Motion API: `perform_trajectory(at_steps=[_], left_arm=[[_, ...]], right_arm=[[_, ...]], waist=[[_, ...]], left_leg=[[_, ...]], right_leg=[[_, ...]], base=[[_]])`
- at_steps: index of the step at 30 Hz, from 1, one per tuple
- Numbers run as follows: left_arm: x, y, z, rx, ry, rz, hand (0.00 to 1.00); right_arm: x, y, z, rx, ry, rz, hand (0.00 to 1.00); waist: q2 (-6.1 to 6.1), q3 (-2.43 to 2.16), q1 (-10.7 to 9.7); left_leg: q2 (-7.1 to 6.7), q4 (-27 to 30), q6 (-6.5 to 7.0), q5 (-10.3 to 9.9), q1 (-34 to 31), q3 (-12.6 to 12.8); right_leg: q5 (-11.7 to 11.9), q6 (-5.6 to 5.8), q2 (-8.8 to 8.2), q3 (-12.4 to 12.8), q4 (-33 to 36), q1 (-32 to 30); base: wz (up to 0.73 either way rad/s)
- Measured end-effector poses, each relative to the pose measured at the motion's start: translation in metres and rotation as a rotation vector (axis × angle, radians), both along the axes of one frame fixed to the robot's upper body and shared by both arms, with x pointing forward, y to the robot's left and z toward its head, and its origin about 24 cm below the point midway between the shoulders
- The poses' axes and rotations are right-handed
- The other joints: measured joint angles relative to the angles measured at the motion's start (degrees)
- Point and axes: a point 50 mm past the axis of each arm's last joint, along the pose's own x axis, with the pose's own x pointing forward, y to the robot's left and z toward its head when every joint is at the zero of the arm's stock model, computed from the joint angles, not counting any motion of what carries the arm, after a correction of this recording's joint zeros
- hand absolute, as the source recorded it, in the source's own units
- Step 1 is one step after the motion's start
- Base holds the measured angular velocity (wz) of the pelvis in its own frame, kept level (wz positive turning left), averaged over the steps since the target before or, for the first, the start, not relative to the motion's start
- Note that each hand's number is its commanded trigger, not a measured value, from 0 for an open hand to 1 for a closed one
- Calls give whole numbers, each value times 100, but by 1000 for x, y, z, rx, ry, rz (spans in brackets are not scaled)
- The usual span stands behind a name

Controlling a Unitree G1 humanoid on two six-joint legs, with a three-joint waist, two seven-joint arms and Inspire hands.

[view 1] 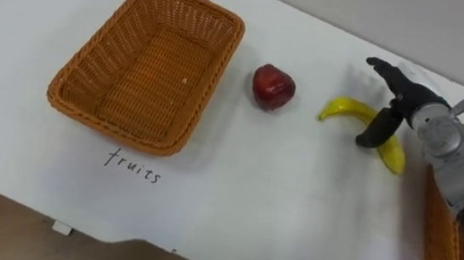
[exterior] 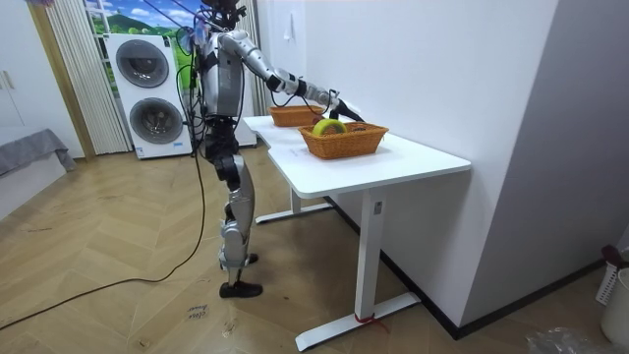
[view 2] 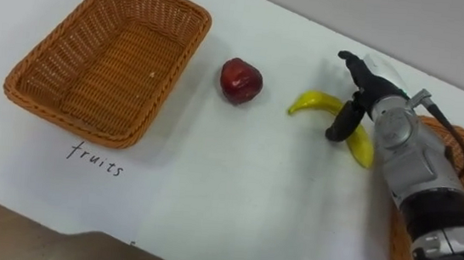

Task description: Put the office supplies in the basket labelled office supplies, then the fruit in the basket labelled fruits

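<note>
I see the right hand (view 1: pixel 406 97) spread open over the banana (view 1: pixel 345 109), thumb down on its near side, possibly touching. The apple (view 1: pixel 273 87) lies nearby.

Orange woven basket (view 1: pixel 149 62), dark red apple (view 1: pixel 273 87), yellow banana (view 1: pixel 349 110), white table (view 1: pixel 252 192)

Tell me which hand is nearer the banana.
Right. The right hand is over the banana, its thumb down in front of it; the left hand is nowhere on the table near it.
</note>
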Motion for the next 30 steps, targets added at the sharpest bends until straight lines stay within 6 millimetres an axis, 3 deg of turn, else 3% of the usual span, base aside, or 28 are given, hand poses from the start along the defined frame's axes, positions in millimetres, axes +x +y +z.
perform_trajectory(at_steps=[2,3,4,5,30], left_arm=[[-1,0,0,1,5,2,0],[-1,0,-1,1,7,2,0],[-2,1,-1,1,11,4,0],[-2,1,-1,2,13,4,0],[10,0,2,2,-19,-8,0]], right_arm=[[0,0,0,1,5,2,0],[0,0,0,1,6,2,14],[0,0,0,1,6,3,78],[0,0,0,1,7,3,100],[1,0,1,-6,36,29,100]], waist=[[-1,1,0],[-2,2,0],[-1,2,0],[-1,3,0],[-12,2,-7]], left_leg=[[0,0,0,0,0,-1],[0,0,0,0,0,-1],[0,0,0,0,0,-1],[0,0,0,0,0,-2],[-3,9,-13,22,-129,-76]], right_leg=[[0,0,0,0,0,0],[1,0,0,1,0,0],[1,0,0,1,0,-1],[1,0,0,1,0,-1],[22,-12,34,9,-91,-88]], base=[[0],[0],[0],[0],[0]])
